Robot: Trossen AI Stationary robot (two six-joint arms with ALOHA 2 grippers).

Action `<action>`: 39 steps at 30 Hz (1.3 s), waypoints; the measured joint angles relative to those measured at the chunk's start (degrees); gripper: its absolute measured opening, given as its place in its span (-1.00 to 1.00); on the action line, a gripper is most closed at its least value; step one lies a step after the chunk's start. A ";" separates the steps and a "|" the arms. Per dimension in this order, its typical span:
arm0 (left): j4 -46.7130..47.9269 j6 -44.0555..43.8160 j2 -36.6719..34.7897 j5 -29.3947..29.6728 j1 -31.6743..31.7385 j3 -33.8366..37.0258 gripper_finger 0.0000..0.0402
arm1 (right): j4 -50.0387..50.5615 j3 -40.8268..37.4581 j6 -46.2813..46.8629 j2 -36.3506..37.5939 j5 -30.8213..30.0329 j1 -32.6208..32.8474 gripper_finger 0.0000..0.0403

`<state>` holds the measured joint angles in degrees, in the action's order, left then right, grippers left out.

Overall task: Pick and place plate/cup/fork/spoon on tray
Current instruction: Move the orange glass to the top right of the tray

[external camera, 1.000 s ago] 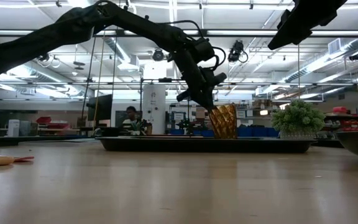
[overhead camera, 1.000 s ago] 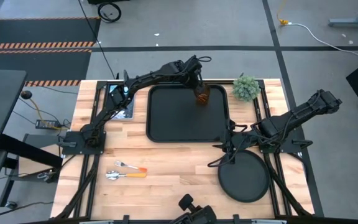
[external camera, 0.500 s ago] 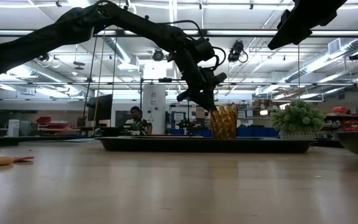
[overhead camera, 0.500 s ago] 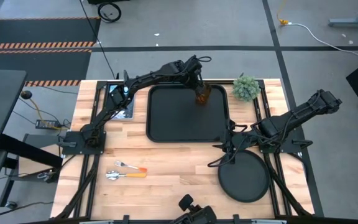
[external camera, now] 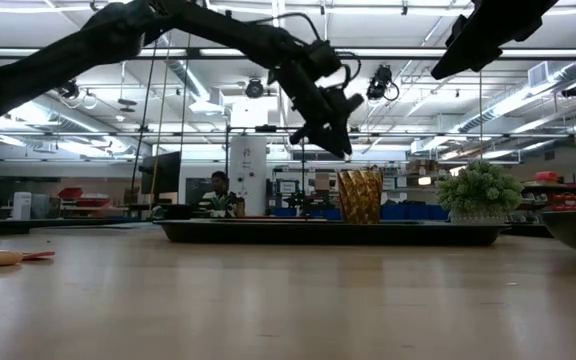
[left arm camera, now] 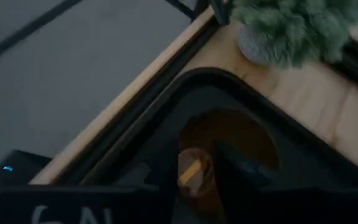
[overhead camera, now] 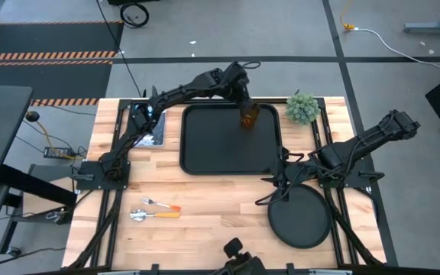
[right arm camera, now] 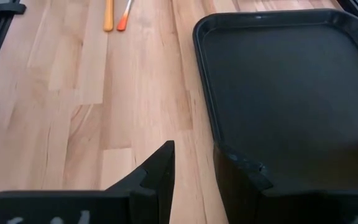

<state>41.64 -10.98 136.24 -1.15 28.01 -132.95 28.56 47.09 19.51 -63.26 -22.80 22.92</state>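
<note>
Since the earlier frames the left gripper [external camera: 336,148] has lifted clear of the cup [overhead camera: 249,115]; before, it was down at the rim, now it hangs just above, no contact. Cup stands upright in the tray [overhead camera: 205,153], far right corner, near the potted plant [overhead camera: 302,108] that sits off the tray on the surface [overhead camera: 205,206]. Low view confirms the cup [external camera: 360,196] resting on the tray [external camera: 218,232], gap visible between it and the gripper. Left jaws: part open, though the wrist view is blurred, and they grip nothing. Cup [left arm camera: 225,149] seen straight below in that view, so the arm likely goes up vertically to avoid tipping it.

Corner placement looks deliberate: leaves most of the tray bare for the plate.

Right gripper [overhead camera: 281,183] waits raised between the tray's near right corner and the plate [overhead camera: 300,216], which lies on the surface near right, off the tray. Right wrist view shows its fingers [right arm camera: 160,171] slightly apart, holding nothing, tray edge ahead. Probably staged for the plate pick.

Fork [overhead camera: 159,204] and spoon [overhead camera: 153,215] lie side by side near left on the surface, orange handles pointing right, untouched. A picture card [overhead camera: 147,126] sits left of the tray under the left arm.

Judged progress: one of four items placed.
</note>
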 joint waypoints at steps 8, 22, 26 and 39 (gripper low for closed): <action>15.90 16.09 -2.47 -0.28 -2.05 0.02 -0.47 | -0.74 0.00 -0.13 0.02 0.22 0.02 -0.42; 5.55 19.17 -1.13 2.51 -3.95 12.96 -0.51 | -1.86 0.00 -0.16 0.00 0.32 0.02 -0.42; -1.45 18.25 -1.12 2.96 -3.87 17.00 -0.55 | -1.51 0.00 -0.18 0.02 0.34 0.01 -0.42; -7.25 17.92 -1.13 6.03 -4.48 17.14 -0.61 | -1.88 0.00 -1.66 0.00 0.36 0.00 -0.42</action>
<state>34.39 6.94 135.11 4.89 23.53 -115.81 26.68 47.09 17.85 -63.26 -22.44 22.92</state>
